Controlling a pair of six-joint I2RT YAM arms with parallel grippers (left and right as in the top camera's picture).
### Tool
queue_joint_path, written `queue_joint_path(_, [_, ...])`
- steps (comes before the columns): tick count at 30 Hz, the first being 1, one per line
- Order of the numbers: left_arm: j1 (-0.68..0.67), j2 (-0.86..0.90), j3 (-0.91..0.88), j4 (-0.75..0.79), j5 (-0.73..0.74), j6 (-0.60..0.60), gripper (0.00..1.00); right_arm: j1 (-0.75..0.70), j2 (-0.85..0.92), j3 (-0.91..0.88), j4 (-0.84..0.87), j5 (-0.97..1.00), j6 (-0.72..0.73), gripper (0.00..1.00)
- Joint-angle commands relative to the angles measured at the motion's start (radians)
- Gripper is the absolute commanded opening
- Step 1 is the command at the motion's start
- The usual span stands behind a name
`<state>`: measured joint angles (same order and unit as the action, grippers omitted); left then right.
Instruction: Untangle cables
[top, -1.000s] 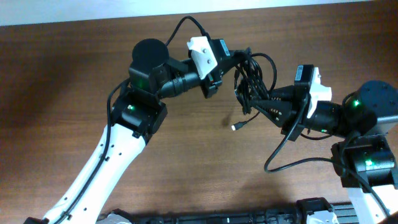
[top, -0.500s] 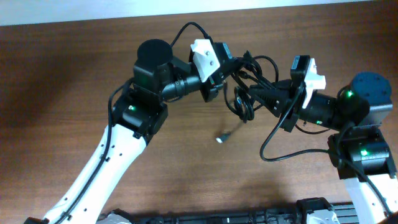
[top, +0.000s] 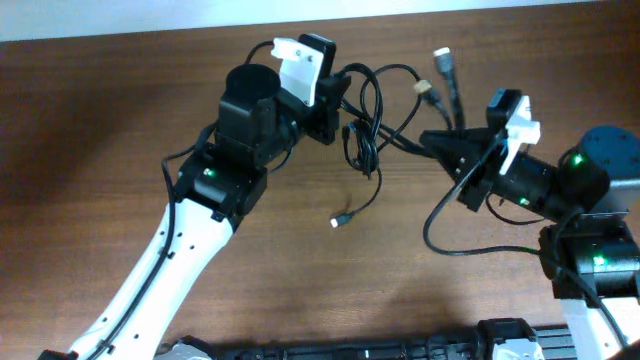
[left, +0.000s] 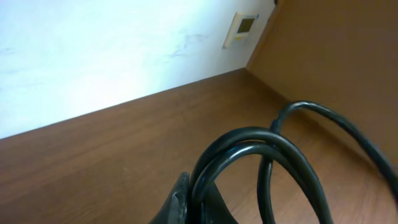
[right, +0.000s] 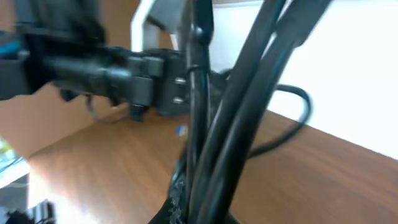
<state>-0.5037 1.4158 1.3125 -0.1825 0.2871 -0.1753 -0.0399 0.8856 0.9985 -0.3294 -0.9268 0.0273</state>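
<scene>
Cables are held up btwn the two arms, over the far half of the table. Overhead: L gripper is pressed together on one side of the bundle and R gripper is pinching the other side, w/ black strands crossing the gap. Next to the L gripper the cords drop in narrow loops. One strand trails down to a small light plug tip; can't tell if it touches the wood or hangs just above. Two plug ends stick out beyond the R gripper toward the far edge. Exact pinch pts don't show from above bc black fingers and black cords merge. No. of separate cords can't be counted since they overlap.

L wrist view: cables show as glossy arcs rising straight out of the closed fingertips. Only the very tips are in frame at the bottom edge, the rest is cut off. One strand runs off the right edge. Behind is a white wall w/ a small wall panel, its face too small to read.

R wrist view is badly blurred. Cables climb from the fingers at the bottom edge and leave through the top, no gap visible at the clamp. Beyond them the L gripper is blurred but recognisable.
</scene>
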Motion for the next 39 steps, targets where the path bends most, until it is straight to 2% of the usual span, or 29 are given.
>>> queue_joint_path(1, [0.029,-0.002,0.003,0.040,0.145,0.095,0.00,-0.042,-0.028,0.021,-0.024,0.160,0.008,0.07])
queue_joint_path(2, [0.029,-0.002,0.003,0.051,0.206,0.121,0.00,-0.042,-0.028,0.021,-0.027,0.182,0.008,0.16])
queue_joint_path(3, [0.029,-0.002,0.003,0.061,0.245,0.128,0.00,-0.042,-0.027,0.021,-0.034,0.199,0.008,0.41])
queue_joint_path(5, [0.029,-0.002,0.003,0.069,0.259,0.127,0.00,-0.042,-0.021,0.021,-0.042,0.207,0.008,0.60])
queue_joint_path(9, [0.029,-0.003,0.003,0.077,0.259,0.127,0.00,-0.042,-0.020,0.021,-0.050,0.237,0.008,0.73])
queue_joint_path(11, [0.029,-0.003,0.003,0.089,0.259,0.127,0.00,-0.042,-0.020,0.021,-0.093,0.333,0.008,0.76])
queue_joint_path(13, [0.029,-0.003,0.003,0.111,0.258,0.119,0.00,-0.042,-0.020,0.021,-0.135,0.344,0.008,0.80])
queue_joint_path(16, [0.029,-0.003,0.003,0.150,0.225,0.071,0.00,-0.042,-0.020,0.021,-0.184,0.287,0.002,0.81])
queue_joint_path(18, [0.029,-0.003,0.003,0.163,0.153,0.009,0.00,-0.039,-0.020,0.021,-0.192,0.096,-0.103,0.80])
queue_joint_path(23, [0.029,-0.003,0.003,0.193,0.109,-0.132,0.00,-0.039,-0.020,0.021,-0.191,-0.142,-0.128,0.76])
queue_joint_path(25, [0.024,-0.003,0.003,0.205,0.114,-0.195,0.00,-0.039,-0.013,0.021,-0.191,-0.166,-0.128,0.76])
queue_joint_path(31, [-0.048,-0.002,0.003,0.266,0.169,-0.199,0.00,-0.039,0.058,0.021,-0.183,-0.166,-0.128,0.75])
queue_joint_path(35, [-0.099,-0.003,0.003,0.288,0.169,-0.199,0.00,-0.039,0.104,0.021,-0.174,-0.166,-0.128,0.63])
queue_joint_path(37, [-0.117,-0.003,0.003,0.306,0.169,-0.198,0.00,-0.039,0.105,0.021,-0.168,-0.166,-0.128,0.43])
queue_joint_path(39, [-0.117,-0.002,0.003,0.306,0.169,-0.198,0.00,-0.039,0.105,0.021,-0.167,-0.166,-0.128,0.37])
